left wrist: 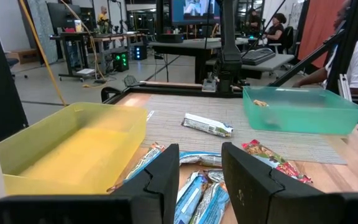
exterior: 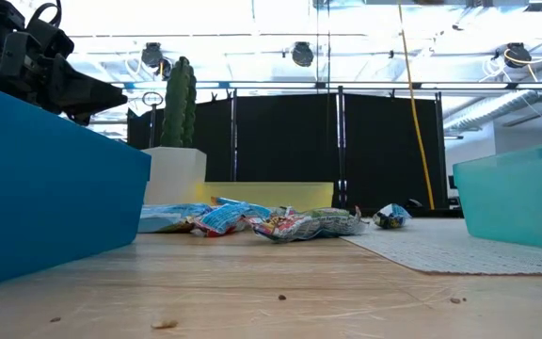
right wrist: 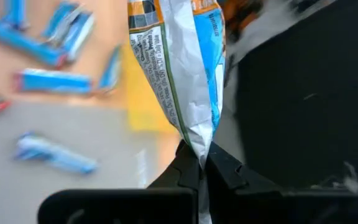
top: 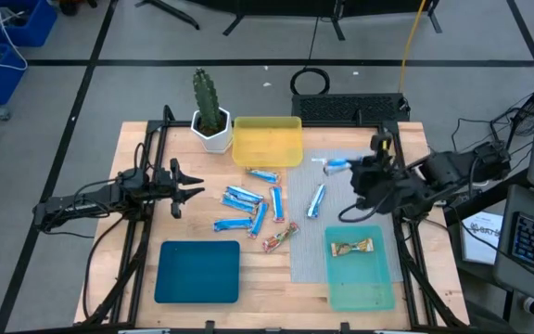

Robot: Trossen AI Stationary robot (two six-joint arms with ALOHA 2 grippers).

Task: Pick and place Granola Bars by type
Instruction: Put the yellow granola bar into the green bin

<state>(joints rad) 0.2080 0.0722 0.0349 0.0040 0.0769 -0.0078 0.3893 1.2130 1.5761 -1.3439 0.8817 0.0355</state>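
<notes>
Several blue-and-white Granola Bars [top: 248, 199] lie loose on the wooden table, and a reddish one [top: 281, 238] lies just nearer. Another blue bar [top: 316, 199] lies on the grey mat [top: 341, 199]. A tan bar [top: 355, 247] lies in the light teal tray [top: 364, 288]. My right gripper [top: 355, 170] is above the mat, shut on a blue, white and orange bar [right wrist: 179, 62]. My left gripper [top: 188, 190] waits at the table's left, open, level with nothing between its fingers [left wrist: 166, 177]. My right gripper pinches the bar's flat crimped end [right wrist: 197, 142] between its two fingertips [right wrist: 219, 167]. The fingers slant down toward the table. The rest of the bar sticks out beyond them, lifted clear of the mat.
A yellow tray [top: 267, 141] stands at the far middle, with a potted cactus [top: 209, 111] to its left. A dark teal tray [top: 197, 271] sits at the near left. A black frame with cables [top: 350, 107] borders the far edge.
</notes>
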